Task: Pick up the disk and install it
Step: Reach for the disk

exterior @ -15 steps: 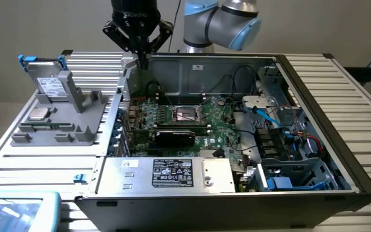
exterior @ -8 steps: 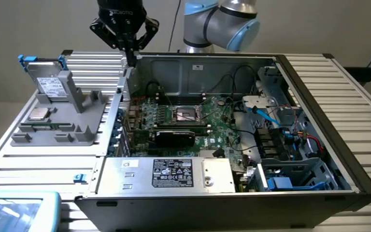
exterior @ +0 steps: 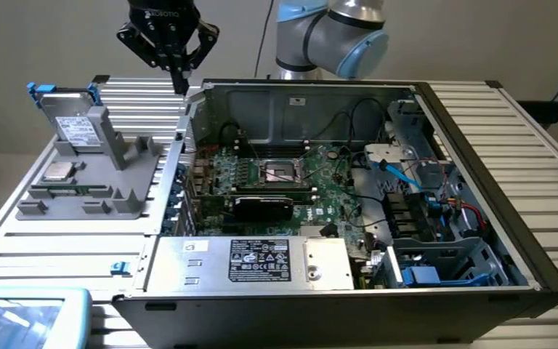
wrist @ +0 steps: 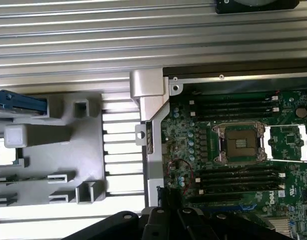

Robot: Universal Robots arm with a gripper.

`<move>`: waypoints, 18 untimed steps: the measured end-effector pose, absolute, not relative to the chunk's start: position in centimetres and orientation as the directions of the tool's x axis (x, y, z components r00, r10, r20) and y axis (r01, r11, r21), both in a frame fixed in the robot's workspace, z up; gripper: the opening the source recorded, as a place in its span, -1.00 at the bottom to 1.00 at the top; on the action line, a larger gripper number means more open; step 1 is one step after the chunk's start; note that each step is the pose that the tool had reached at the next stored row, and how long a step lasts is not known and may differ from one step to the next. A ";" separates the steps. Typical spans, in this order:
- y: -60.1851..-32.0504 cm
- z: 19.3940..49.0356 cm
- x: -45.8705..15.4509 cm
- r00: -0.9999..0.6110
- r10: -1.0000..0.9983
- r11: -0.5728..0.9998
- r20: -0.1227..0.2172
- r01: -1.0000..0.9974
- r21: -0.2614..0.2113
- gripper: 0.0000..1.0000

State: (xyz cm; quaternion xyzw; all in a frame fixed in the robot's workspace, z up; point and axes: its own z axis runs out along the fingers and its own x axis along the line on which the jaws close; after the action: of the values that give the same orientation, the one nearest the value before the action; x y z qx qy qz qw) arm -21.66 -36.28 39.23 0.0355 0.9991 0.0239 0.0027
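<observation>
The disk (exterior: 75,125), a grey drive with a white label in a blue carrier frame, stands upright in the grey fixture (exterior: 95,185) at the exterior view's left. In the wrist view the blue edge of the disk (wrist: 18,102) shows beside that fixture (wrist: 68,150). My gripper (exterior: 178,78) hangs shut and empty above the back left corner of the open computer case (exterior: 298,98), to the right of the disk and apart from it. From the wrist, the dark gripper (wrist: 169,197) sits over the case wall next to the motherboard (wrist: 233,145).
A silver box with a black label (exterior: 250,262) sits at the case front. A drive cage with blue parts (exterior: 444,265) is at the front right. A small silver chip (exterior: 58,171) lies on the fixture. The slatted table (exterior: 536,145) surrounds the case. A teal object (exterior: 27,316) lies at the front left.
</observation>
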 end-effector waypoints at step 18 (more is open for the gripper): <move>-33.4 39.1 -28.9 -0.997 0.071 0.996 0.010 0.071 0.047 -0.79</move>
State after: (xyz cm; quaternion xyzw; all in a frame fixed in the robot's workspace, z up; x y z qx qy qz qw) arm -28.86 -33.35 39.12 0.0357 0.9991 0.0236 -0.0040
